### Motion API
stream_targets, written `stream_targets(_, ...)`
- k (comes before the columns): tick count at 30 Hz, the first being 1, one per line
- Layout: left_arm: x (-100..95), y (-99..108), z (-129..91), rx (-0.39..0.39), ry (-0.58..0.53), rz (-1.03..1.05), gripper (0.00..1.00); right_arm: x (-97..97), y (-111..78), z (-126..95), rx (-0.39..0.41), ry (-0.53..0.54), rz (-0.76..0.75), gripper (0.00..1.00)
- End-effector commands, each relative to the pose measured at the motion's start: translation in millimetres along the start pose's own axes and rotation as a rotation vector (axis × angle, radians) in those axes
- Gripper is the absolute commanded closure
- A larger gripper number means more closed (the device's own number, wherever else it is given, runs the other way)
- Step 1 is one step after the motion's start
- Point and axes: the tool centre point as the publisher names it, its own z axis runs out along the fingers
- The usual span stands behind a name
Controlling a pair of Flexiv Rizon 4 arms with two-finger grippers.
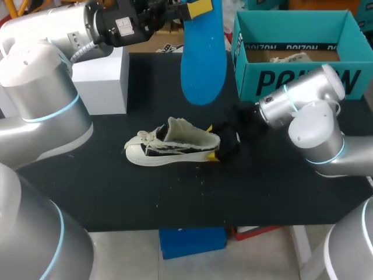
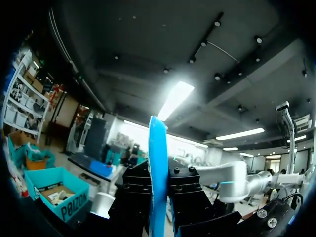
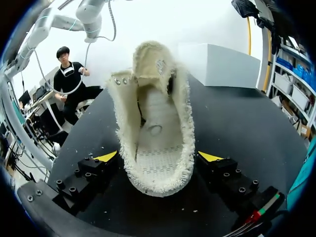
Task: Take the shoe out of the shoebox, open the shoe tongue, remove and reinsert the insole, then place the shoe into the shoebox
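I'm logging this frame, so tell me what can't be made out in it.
Head view: the shoebox interior, mostly behind its front wall.
Head view: the insole top end, cut off by the edge.
Right wrist view: the shoe toe, behind its tongue.

In the head view the insole runs off the upper edge, so its held end and part of the left hand are cut away. The shoe heel hides part of the right hand — yellow tips peek out. Inside the shoebox lies a pale thing — too little shows to name it.
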Motion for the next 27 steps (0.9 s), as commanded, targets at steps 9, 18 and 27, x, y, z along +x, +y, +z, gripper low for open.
stream_targets(9,0.0,1,1,0.0,-0.002,0.002,1.0,9.9,16.8,-31,0.689,-0.084,0.014,0.0)
stream_targets(18,0.0,1,1,0.0,-0.002,0.002,1.0,7.7,16.3,-35,0.864,-0.186,0.055,0.0)
stream_targets(27,0.0,1,1,0.0,-0.002,0.002,1.0,2.5,20.8,-39,0.947,-0.226,0.044,0.0)
